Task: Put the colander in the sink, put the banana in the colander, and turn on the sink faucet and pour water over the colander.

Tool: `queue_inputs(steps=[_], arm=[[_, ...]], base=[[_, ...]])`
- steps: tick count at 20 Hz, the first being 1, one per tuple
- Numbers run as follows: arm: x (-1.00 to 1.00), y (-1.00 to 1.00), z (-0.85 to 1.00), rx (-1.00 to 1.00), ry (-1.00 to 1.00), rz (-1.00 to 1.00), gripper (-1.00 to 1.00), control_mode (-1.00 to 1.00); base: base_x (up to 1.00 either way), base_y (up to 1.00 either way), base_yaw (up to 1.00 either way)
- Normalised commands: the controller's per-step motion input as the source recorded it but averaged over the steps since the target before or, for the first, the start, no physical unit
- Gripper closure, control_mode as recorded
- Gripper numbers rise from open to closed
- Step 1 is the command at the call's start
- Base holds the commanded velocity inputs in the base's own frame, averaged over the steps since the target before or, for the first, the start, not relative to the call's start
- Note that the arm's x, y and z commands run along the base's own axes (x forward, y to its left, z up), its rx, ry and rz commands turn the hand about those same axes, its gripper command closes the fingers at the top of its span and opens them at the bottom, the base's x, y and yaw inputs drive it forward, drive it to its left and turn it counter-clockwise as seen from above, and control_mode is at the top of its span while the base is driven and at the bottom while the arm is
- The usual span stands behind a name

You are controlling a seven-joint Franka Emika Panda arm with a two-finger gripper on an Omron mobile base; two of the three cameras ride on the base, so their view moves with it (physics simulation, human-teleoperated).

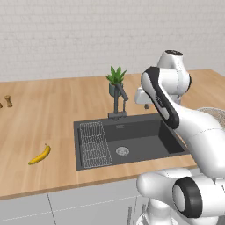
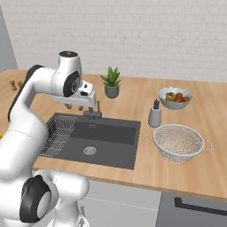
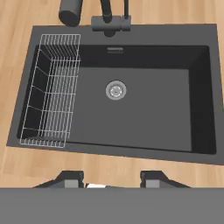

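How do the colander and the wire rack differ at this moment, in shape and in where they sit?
The colander is a round mesh bowl with a metal rim; the wire rack is a rectangular grid of thin white wires. The colander stands on the wooden counter right of the sink, while the rack sits inside the basin along its left side. Both are see-through metalwork, and both hold nothing.

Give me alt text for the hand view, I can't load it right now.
Looking straight down into the dark grey sink, which holds a round metal drain at its middle and a wire rack along one side. The faucet stands at the far rim, wooden counter all round, and the end effector pokes in at the bottom edge.
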Motion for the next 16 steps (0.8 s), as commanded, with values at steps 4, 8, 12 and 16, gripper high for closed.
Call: queue_inputs(steps=[4, 8, 12, 16], arm=[[-0.12, -0.1, 0.01, 0.03, -0.11, -0.02, -1.0, -1.0], [-0.36, -0.56, 0.0, 0.13, -0.21, -0.12, -1.0, -1.0], [-0.5, -0.9, 0.0, 0.16, -0.02, -0.22, -1.0, -1.0], [-0.47, -0.95, 0.0, 0.18, 0.03, -0.32, -1.0, -1.0]], base=[[0.0, 0.0, 0.0], [0.0, 0.0, 0.0], [0.0, 0.0, 0.0], [0.0, 0.0, 0.0]])
